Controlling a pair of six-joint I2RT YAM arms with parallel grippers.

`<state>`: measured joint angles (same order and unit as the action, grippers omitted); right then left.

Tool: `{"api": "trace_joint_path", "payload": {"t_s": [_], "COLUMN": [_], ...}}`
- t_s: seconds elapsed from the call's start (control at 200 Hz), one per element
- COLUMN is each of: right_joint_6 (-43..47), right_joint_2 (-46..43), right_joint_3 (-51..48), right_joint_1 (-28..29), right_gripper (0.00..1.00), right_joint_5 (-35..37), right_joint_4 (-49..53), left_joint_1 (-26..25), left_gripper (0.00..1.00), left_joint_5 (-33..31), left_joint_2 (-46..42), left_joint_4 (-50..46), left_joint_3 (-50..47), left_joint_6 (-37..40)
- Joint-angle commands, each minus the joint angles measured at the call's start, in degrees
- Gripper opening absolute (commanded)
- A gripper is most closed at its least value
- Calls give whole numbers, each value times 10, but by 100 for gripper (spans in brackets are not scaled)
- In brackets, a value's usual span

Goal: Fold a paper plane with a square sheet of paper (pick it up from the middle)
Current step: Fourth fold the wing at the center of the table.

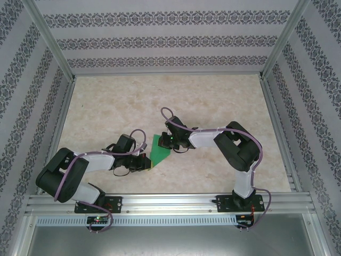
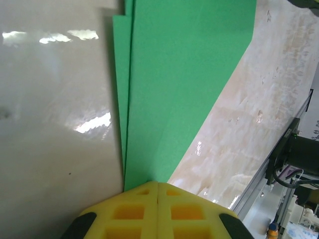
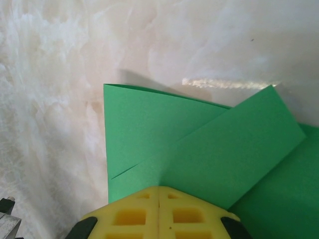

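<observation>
two closed claws on one green paper

from up top, the green paper (image 1: 160, 149) lies on the pale table (image 1: 213, 101), close to the front edge. the left claw (image 1: 145, 162) meets its near corner and the right claw (image 1: 168, 141) meets its far side. from up there the claws look small and dark, so you cannot see how they stand.

the left wrist view shows more. the two yellow fingers (image 2: 134, 211) of the left claw are pressed together with no gap, and the paper narrows to a point right at their tips. along its left side you can see layers, one edge sticking out past the other.

the right wrist view shows the right claw closed tight too, with its tips at the paper's edge. here a folded flap (image 3: 239, 144) lies slanted across the rest of the sheet.

i cannot tell if either claw pinches the paper or only presses on it.
</observation>
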<state>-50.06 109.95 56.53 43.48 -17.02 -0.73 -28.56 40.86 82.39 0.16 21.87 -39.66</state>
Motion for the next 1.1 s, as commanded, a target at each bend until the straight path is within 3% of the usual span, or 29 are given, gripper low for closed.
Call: {"api": "trace_joint_path", "payload": {"t_s": [0.0,0.215,0.43,0.604,0.689,0.864,1.094], "right_joint_6": [0,0,-1,4,4,1,-3], "right_joint_2": [45,48,53,49,51,52,50], "right_joint_3": [-22,-19,-18,-13,-10,-9,-10], "right_joint_1": [-4,-1,-1,-1,-1,0,0], "right_gripper": [5,5,5,6,6,6,6], "right_joint_5": [74,78,78,78,78,75,75], "right_joint_4": [65,68,66,72,73,71,69], "left_joint_1": [-5,-5,-5,-1,2,5,5], "left_gripper": [6,3,6,9,10,9,11], "left_joint_5": [13,8,-9,-42,-46,-42,-29], "left_joint_2": [19,-7,-135,-228,-198,-44,71], "left_joint_4": [-121,-158,-237,-290,-268,-208,-97], "left_joint_3": [-40,-48,-34,50,95,168,187], "left_joint_6": [-18,-22,-38,-27,-16,14,7]}}
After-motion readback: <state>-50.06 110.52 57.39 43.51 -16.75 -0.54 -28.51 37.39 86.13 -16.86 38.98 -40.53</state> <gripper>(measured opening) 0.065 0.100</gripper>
